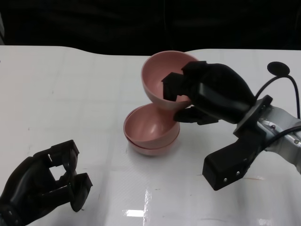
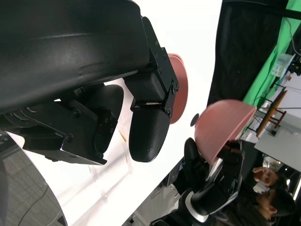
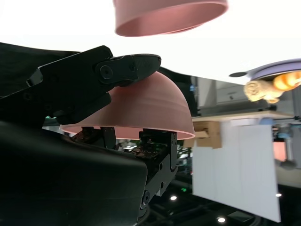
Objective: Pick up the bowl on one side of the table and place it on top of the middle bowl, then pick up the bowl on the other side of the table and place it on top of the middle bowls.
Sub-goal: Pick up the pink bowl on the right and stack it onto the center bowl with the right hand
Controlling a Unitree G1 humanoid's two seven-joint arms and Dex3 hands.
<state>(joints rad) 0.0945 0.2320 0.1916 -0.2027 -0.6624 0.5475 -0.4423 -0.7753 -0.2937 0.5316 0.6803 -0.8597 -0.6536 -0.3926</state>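
Observation:
Two pink bowls sit nested in a stack [image 1: 150, 132] at the middle of the white table [image 1: 70, 94]. A third pink bowl [image 1: 162, 77] hangs tilted just above and behind the stack, its opening facing up. My right hand [image 1: 211, 94] grips it by the rim, fingers inside and thumb under. The right wrist view shows the held bowl [image 3: 146, 108] close up and the stack [image 3: 169, 16] beyond it. The left wrist view shows the held bowl [image 2: 223, 125] and the stack's edge [image 2: 181, 84]. My left hand [image 1: 44, 186] rests at the near left, holding nothing, fingers apart.
A black round cap lies at the table's far right. Dark backdrop runs behind the table's far edge. A person shows partly at the edge of the left wrist view.

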